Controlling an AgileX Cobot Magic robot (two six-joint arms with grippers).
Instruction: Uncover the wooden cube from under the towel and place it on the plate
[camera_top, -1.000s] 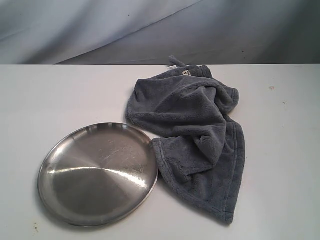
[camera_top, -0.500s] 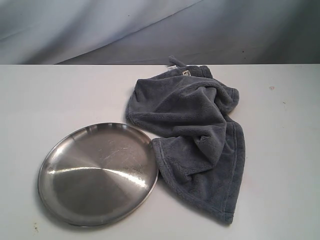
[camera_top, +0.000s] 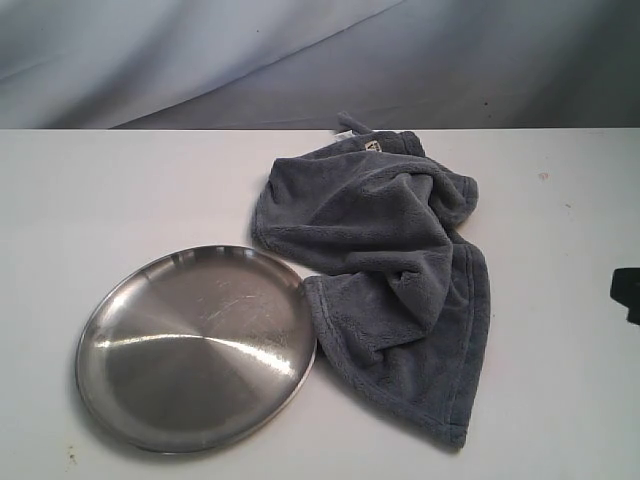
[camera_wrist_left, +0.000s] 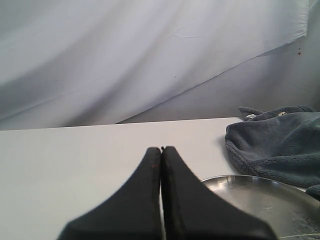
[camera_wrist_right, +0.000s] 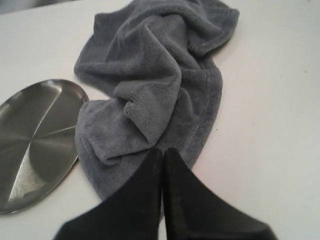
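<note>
Towel (camera_top: 385, 270): was bunched on the desk (camera_top: 130, 190), touching the plate (camera_top: 195, 345).
Left gripper (camera_wrist_left: 161, 150): was pressed together, empty.
Right gripper (camera_wrist_right: 162, 151): was pressed together, empty.

The left tool (camera_wrist_left: 161, 150) has its two black fingers pressed flat together, nothing between them. The right tool (camera_wrist_right: 162, 151) is likewise closed and empty, and shows as a dark sliver (camera_top: 627, 295) at the exterior view's right edge.
</note>
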